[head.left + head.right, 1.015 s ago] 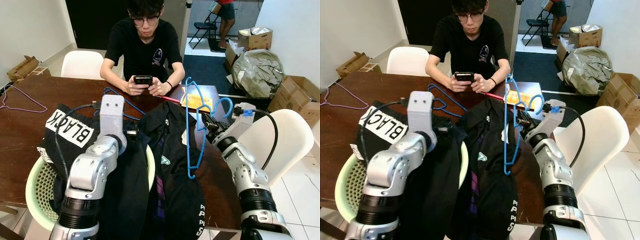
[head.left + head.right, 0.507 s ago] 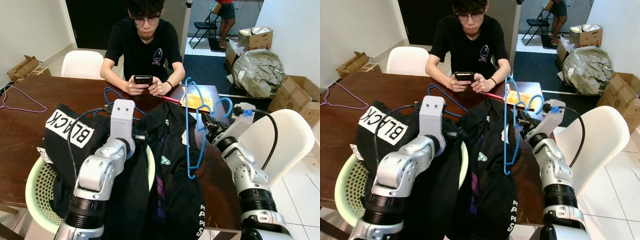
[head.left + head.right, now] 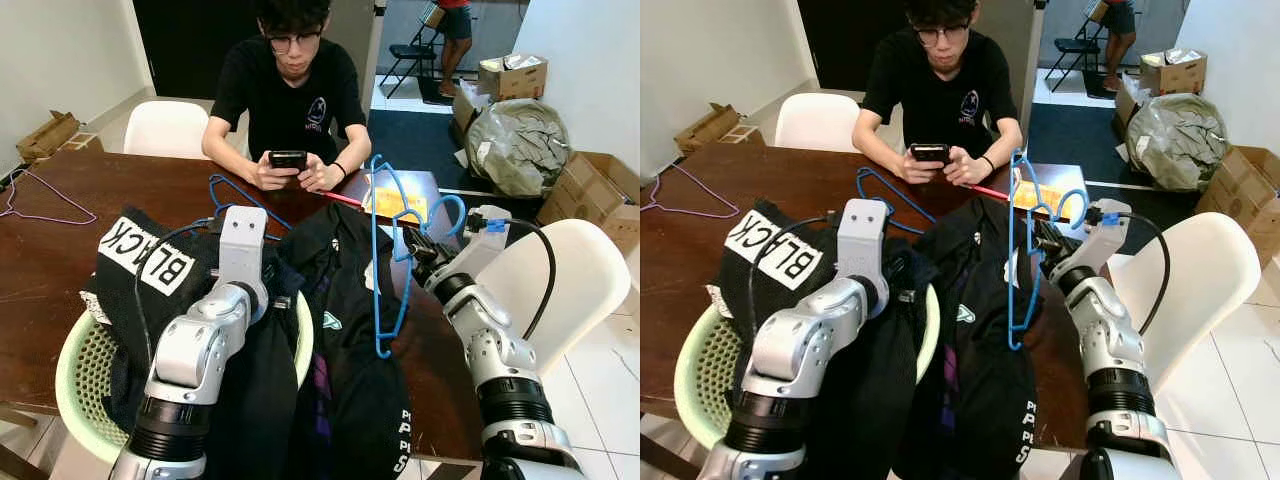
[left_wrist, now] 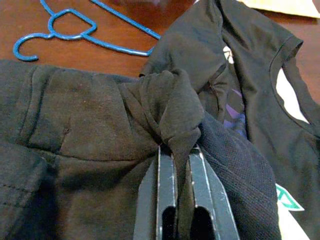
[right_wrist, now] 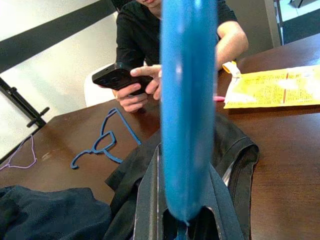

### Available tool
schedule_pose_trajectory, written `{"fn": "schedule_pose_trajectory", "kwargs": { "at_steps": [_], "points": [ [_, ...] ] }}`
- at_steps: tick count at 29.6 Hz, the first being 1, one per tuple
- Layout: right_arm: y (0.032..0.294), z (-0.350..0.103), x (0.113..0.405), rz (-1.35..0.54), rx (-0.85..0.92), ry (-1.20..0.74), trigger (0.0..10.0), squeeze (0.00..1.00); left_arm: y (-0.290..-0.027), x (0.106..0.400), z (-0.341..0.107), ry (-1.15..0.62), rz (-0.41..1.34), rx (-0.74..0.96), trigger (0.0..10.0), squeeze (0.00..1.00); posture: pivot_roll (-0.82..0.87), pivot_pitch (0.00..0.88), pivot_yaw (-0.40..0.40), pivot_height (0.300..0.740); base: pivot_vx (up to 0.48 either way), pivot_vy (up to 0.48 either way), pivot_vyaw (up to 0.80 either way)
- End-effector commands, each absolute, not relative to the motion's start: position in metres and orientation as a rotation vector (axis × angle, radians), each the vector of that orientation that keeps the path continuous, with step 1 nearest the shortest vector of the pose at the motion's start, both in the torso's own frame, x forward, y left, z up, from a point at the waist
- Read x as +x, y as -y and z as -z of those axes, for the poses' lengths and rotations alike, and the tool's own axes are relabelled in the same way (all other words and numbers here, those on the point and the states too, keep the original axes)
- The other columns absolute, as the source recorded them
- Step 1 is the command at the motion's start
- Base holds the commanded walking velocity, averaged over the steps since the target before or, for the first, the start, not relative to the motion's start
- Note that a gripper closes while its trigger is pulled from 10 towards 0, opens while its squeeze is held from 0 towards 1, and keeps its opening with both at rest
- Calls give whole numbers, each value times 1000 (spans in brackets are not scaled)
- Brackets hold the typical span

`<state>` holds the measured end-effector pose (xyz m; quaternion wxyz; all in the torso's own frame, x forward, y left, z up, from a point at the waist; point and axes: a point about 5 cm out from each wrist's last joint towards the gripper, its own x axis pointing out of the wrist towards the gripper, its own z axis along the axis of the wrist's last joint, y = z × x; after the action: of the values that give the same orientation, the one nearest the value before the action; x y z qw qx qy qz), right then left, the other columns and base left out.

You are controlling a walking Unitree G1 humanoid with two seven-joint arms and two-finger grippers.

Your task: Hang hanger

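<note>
Right tool (image 3: pixel 415 250): fingers clamped on the blue hanger (image 3: pixel 385 262), held upright above the table's right edge, hook pointing right.
Left tool (image 4: pixel 176 197): fingers pinched together on a bunched fold of the black garment (image 4: pixel 165 107), above the green laundry basket (image 3: pixel 75 375).
Black T-shirt (image 3: pixel 345 330): draped over the table's near edge, just beside the blue hanger.
Second blue hanger (image 3: pixel 880 195): flat on the table (image 3: pixel 60 250), near the seated person (image 3: pixel 285 95).
Purple hanger (image 3: pixel 45 200): at the table's far left edge.
</note>
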<state>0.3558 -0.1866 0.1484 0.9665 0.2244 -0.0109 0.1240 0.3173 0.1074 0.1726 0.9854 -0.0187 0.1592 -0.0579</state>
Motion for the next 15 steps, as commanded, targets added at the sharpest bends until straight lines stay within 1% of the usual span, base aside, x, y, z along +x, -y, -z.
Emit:
{"fn": "schedule_pose_trajectory", "kwargs": {
  "at_steps": [1, 4, 5, 6, 7, 8, 10, 11, 12, 14, 15],
  "points": [
    [186, -148, 356, -248, 469, 25, 10000, 0, -111, 318, -177, -297, 106, -29, 0, 0, 107, 0, -36, 740, 0, 0, 0],
    [186, -148, 356, -248, 470, 25, 10000, 0, -118, 319, -182, -269, 79, -22, 0, 0, 109, 0, -38, 740, 0, 0, 0],
    [186, -148, 356, -249, 472, 25, 10000, 0, -134, 321, -198, -186, 0, 18, 0, 0, 109, 0, -38, 740, 0, 0, 0],
    [186, -148, 356, -249, 472, 25, 10000, 0, -134, 321, -198, -186, 0, 18, 0, 0, 109, 0, -38, 740, 0, 0, 0],
    [186, -148, 356, -249, 473, 25, 10000, 0, -146, 322, -211, -124, -58, 47, 0, 0, 109, 0, -38, 740, 0, 0, 0],
    [186, -148, 356, -249, 473, 25, 10000, 0, -146, 322, -211, -124, -58, 47, 0, 0, 109, 0, -38, 740, 0, 0, 0],
    [186, -147, 356, -250, 478, 24, 10000, 0, -177, 318, -252, 60, -219, 196, 0, 0, 111, 0, -37, 740, 0, 0, 0],
    [186, -147, 356, -250, 478, 24, 10000, 0, -177, 318, -252, 60, -219, 196, 0, 0, 111, 0, -37, 740, 0, 0, 0],
    [186, -147, 356, -251, 480, 23, 10000, 0, -192, 313, -278, 169, -312, 301, 0, 0, 111, 0, -37, 740, 0, 0, 0],
    [186, -147, 357, -253, 483, 21, 10000, 0, -208, 301, -315, 324, -443, 439, 0, 0, 118, 0, -42, 740, 0, 0, 0],
    [186, -147, 357, -253, 483, 21, 10000, 0, -208, 301, -315, 324, -443, 439, 0, 0, 118, 0, -42, 740, 0, 0, 0]
  ]
}}
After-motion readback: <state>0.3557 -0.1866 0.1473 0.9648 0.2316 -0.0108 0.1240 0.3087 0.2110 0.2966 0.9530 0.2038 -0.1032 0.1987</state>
